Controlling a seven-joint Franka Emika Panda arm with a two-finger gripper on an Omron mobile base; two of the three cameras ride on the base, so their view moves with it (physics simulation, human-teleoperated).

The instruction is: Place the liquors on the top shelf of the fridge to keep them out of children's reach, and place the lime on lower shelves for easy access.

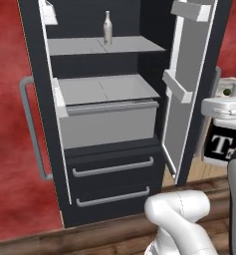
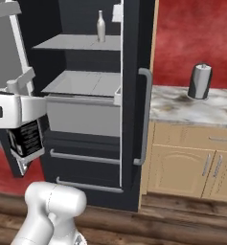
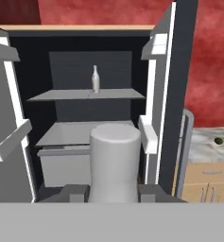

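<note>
Hand view shows my jaws pinching the square bottle point(image 3: 114, 160) before the open fridge point(image 3: 172, 71), so I'd lift it level onto the top shelf point(image 3: 61, 95), clear of the slim bottle point(image 3: 96, 79)

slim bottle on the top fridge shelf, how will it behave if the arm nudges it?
The slim bottle stands tall on a narrow base, so it probably tips easily. Looks rigid, likely glass, so possibly fragile. Once down, its round body could roll along the top shelf.

two bottles point(image 1: 107, 27) point(image 1: 221, 144) – one lime point(image 3: 219, 140)
</note>
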